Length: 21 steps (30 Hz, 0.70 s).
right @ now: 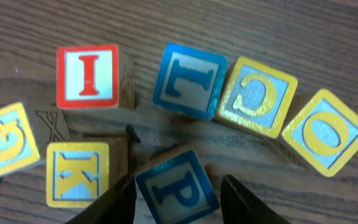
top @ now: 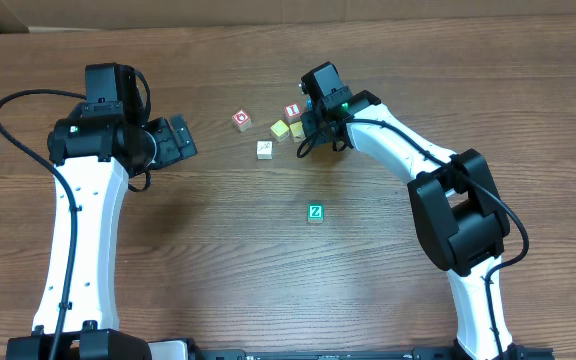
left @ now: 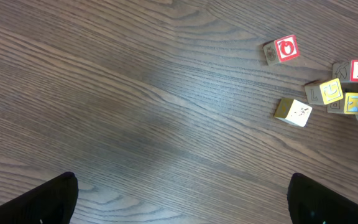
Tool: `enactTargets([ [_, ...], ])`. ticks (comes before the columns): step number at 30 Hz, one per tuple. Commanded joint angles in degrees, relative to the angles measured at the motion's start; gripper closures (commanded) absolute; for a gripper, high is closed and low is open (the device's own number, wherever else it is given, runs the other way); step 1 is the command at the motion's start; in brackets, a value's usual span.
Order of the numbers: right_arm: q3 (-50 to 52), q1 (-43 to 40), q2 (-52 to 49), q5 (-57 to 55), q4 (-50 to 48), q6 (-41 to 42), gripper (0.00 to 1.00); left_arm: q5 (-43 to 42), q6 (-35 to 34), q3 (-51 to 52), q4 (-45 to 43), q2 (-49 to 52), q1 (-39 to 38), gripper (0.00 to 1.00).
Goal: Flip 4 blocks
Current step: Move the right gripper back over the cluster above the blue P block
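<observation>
My right gripper [right: 176,198] is nose-down over the cluster at the upper middle of the overhead view. Its two dark fingers [right: 114,200] show at the bottom edge of my wrist picture, one on each side of the small wooden cube with the blue "P" face [right: 178,182]. The jaws are partway in. The left finger looks to be against the cube's edge and the right one a sliver off it, so I cannot tell whether I am pinching it yet.

The P cube should be light and rigid, with smooth painted faces that may slide under the pads. I would take it on two opposite side faces, about mid-height, squarely enough that it does not twist out when I roll it over.

It is crowded. A yellow "K" cube [right: 78,174] sits just to its left. Above are a red-bordered "I" cube [right: 87,76], another blue-faced cube [right: 189,81] and a yellow "C" cube [right: 257,96], so a finger could nudge a neighbour.

Left of the cluster in the overhead view lie the red-faced "O" cube [top: 241,120] and the plain whitish cube [top: 265,149]. The green "Z" cube [top: 315,212] stands alone near the centre of the brown wood-grain table [top: 168,260].

My left gripper [left: 184,196] hangs at the left with its jaws spread wide, holding nothing.
</observation>
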<state>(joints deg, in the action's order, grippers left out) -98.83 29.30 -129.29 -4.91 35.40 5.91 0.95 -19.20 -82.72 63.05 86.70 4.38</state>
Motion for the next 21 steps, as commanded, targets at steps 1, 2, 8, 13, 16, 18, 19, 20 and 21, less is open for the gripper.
enactTargets([
  [1,0.3,0.2,-0.2,-0.6,-1.0,-0.2,0.54,0.6,-0.5,-0.6,0.1,0.5,0.1,0.0],
  [2,0.3,0.2,-0.2,-0.6,-1.1,-0.2,0.54,0.6,-0.5,-0.6,0.1,0.5,0.1,0.0],
  [8,0.3,0.2,-0.5,-0.6,-0.2,-0.2,0.56,0.6,-0.5,-0.6,0.1,0.5,0.1,0.0],
  [13,0.3,0.2,-0.7,-0.6,0.3,-0.2,0.57,0.6,-0.5,-0.6,0.1,0.5,0.1,0.0],
  [16,0.3,0.2,-0.7,-0.6,0.2,-0.2,0.58,0.6,-0.5,-0.6,0.1,0.5,0.1,0.0],
  [18,0.3,0.2,-0.7,-0.6,0.2,-0.2,0.6,0.6,-0.5,-0.6,0.1,0.5,0.1,0.0],
  [19,0.3,0.2,-0.7,-0.6,0.2,-0.2,0.62,0.5,-0.5,-0.6,0.1,0.5,0.1,0.0],
  [20,0.3,0.2,-0.7,-0.6,0.2,-0.2,0.62,0.6,-0.5,-0.6,0.1,0.5,0.1,0.0],
  [21,0.3,0.2,-0.7,-0.6,0.1,-0.2,0.62,0.6,-0.5,-0.6,0.1,0.5,0.1,0.0],
])
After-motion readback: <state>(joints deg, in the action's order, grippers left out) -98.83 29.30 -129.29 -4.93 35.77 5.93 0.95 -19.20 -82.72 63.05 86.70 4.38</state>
